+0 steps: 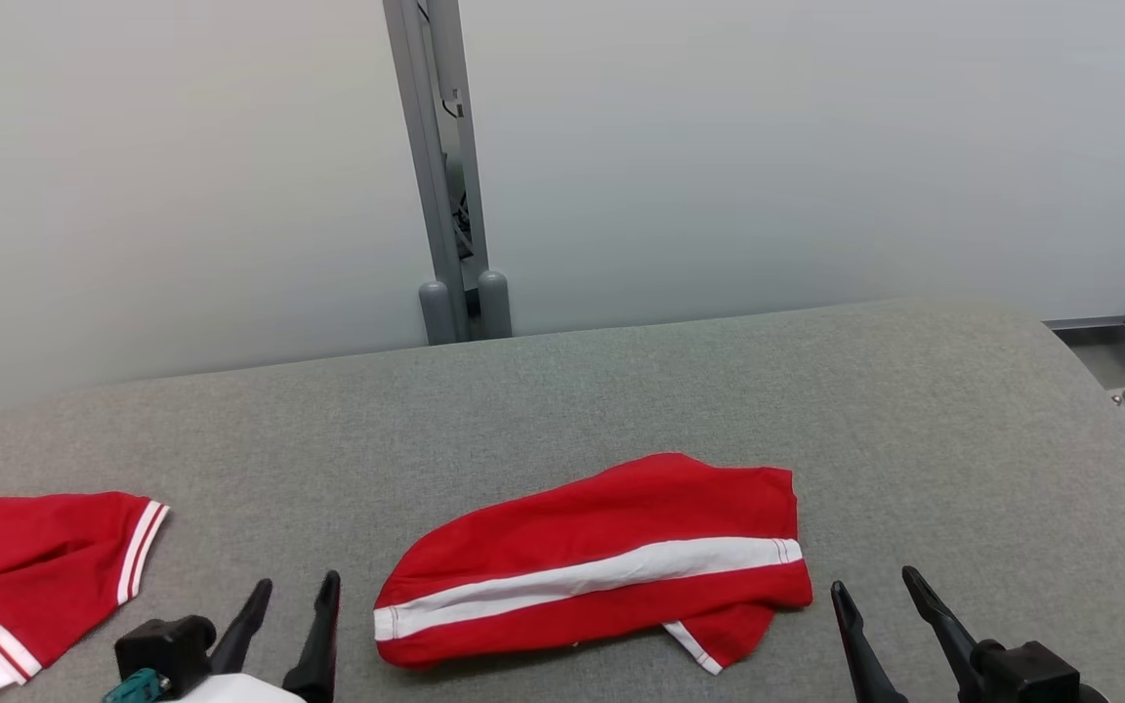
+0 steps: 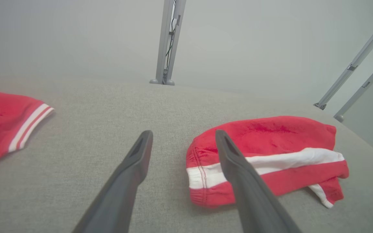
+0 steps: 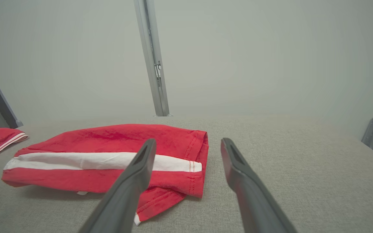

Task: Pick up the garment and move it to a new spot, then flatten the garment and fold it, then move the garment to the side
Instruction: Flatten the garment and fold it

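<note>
red-and-white garment (image 1: 592, 566), loosely bunched, on grey desk (image 1: 621, 391). flanked by left end effector (image 1: 295, 584) and right end effector (image 1: 873, 581), both spread wide, holding nothing. seemingly left: picking up garment, flattening, folding, shifting it aside.

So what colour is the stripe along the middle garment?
White stripe on the red garment; clearest in the right wrist view.

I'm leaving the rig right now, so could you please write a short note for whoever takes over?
Left pincer: open, empty, near the left end of the garment.
Right pincer: open, empty, just off its right end.
The garment lies in the middle of the table, loosely bunched into a red bundle with the white stripe up; one corner pokes out beneath.
Second garment: at the table's left edge.
Done: nothing yet, it seems.
Left: likely picking it up, flattening and folding it, then moving it to the side.
</note>
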You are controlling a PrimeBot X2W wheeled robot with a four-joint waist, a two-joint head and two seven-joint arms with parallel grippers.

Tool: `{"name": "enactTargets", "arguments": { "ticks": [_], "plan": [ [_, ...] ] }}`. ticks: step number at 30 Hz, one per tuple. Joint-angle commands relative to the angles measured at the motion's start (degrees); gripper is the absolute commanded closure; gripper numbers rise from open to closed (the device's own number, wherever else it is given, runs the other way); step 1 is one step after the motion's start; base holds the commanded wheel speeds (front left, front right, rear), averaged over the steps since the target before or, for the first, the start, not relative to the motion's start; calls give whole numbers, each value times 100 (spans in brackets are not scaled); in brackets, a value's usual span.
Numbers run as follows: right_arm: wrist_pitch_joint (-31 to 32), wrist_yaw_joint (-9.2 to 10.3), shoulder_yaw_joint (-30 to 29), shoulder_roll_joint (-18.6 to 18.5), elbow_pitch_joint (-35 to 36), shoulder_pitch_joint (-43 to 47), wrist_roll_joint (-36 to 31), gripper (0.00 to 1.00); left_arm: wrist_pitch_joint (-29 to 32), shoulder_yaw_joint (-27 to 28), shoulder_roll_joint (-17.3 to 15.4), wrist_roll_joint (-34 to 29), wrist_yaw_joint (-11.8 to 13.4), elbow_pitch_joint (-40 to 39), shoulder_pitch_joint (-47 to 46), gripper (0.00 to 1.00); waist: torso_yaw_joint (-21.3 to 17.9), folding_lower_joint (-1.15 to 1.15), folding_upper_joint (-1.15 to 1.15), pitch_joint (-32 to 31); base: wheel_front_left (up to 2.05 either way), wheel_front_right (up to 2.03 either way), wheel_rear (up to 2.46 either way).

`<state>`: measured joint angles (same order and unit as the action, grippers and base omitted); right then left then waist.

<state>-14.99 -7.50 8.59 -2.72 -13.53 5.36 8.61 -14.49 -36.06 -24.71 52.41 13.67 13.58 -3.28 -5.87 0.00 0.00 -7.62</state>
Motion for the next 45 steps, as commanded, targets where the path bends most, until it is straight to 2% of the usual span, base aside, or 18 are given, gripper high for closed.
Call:
{"name": "enactTargets", "arguments": {
  "ticks": [1, 4, 7, 11, 20, 27, 45],
  "plan": [
    [-36, 2, -8, -33, -13, 58, -5, 0, -41, 160, 26, -65, 128, -59, 95, 0, 48, 0, 0, -57, 0, 0, 0],
    [-36, 2, 55, -30, -31, 72, -32, 0, -70, 876, 190, -589, 455, -421, 243, 0, 106, 0, 0, -125, 0, 0, 0],
    [-35, 2, 182, -41, -39, 114, -96, 0, -67, 1479, 468, -1433, 614, -845, 613, 0, 138, 0, 0, -184, 0, 0, 0],
    [-36, 2, 200, -61, 31, 173, -138, 0, -70, 2101, 892, -2281, 467, -1295, 1020, 0, 170, 0, 0, -261, 0, 0, 0],
    [-35, 2, 42, -52, 315, 443, -336, 0, -71, 2319, 1510, -4056, 57, -1553, 1606, 0, 183, 0, 0, -325, 0, 0, 0],
    [-35, 2, -70, -35, 226, 518, -377, 0, -72, 2510, 1844, -4320, -84, -766, 1592, 0, 221, 0, 0, -294, 0, 0, 0],
    [-35, 2, -114, -29, 70, 395, -210, 0, -73, 2847, 2103, -4219, -628, 26, 1381, 0, 190, 0, 0, -390, 0, 0, 0]
  ]
}}
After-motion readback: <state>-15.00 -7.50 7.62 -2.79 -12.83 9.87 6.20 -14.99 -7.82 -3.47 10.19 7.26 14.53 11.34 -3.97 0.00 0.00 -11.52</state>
